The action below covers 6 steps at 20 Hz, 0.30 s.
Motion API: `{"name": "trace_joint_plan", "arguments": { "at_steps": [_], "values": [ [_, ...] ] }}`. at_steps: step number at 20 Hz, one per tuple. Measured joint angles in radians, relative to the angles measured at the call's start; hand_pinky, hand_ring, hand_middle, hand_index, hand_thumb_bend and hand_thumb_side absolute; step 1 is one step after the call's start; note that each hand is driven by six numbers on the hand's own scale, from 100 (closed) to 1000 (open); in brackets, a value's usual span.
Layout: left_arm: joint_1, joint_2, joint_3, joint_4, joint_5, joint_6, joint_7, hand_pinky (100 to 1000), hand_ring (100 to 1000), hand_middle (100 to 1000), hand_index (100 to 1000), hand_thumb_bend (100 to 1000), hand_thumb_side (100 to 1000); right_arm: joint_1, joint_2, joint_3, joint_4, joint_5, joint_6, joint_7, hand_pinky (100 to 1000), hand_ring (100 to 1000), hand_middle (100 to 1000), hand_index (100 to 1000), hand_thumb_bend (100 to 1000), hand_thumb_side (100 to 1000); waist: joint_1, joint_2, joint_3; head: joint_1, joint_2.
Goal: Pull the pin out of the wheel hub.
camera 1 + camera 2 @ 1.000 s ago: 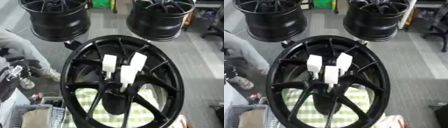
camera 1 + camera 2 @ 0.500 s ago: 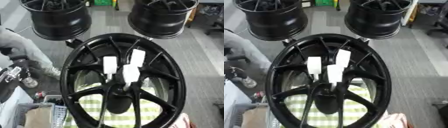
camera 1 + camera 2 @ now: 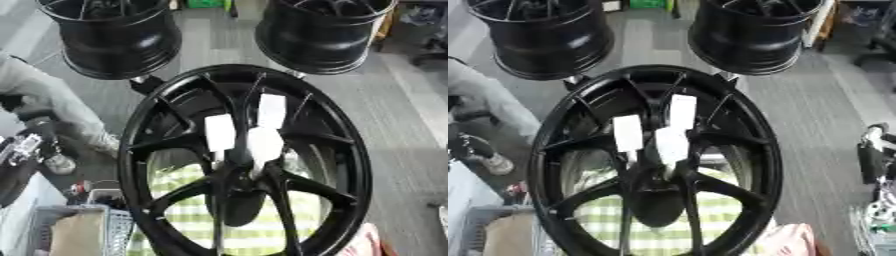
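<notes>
A large black wheel hub (image 3: 346, 150) lies face up in front of me and fills the middle of both views. Three white pins (image 3: 220, 132) (image 3: 271, 111) (image 3: 264, 145) stick out of its centre, close together above the dark hub bore (image 3: 232, 197). A black and silver part at the left edge of the left eye view looks like my left hand (image 3: 19, 149). A similar part at the right edge of the right eye view looks like my right hand (image 3: 873, 156). Both are far from the pins and touch nothing.
Two more black wheels (image 3: 114, 37) (image 3: 319, 32) stand behind on the grey floor. A green and white checked cloth (image 3: 306, 210) shows through the spokes. A grey basket (image 3: 66, 232) sits at the lower left, something pink (image 3: 791, 242) at the lower right. A person's legs (image 3: 44, 107) are at the left.
My right hand has come into the right edge of the right eye view. The three white pins stay in the hub, and nothing has taken hold of them.
</notes>
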Motion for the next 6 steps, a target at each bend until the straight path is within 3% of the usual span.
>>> {"name": "trace_joint_plan", "arguments": {
  "at_steps": [6],
  "values": [
    [0.000, 0.000, -0.003, 0.000, 0.000, 0.001, -0.002, 652, 605, 640, 783, 100, 866, 0.000, 0.008, 0.000, 0.017, -0.013, -0.017, -0.009, 571, 600, 668, 868, 100, 651, 0.000, 0.000, 0.000, 0.000, 0.000]
  ]
}}
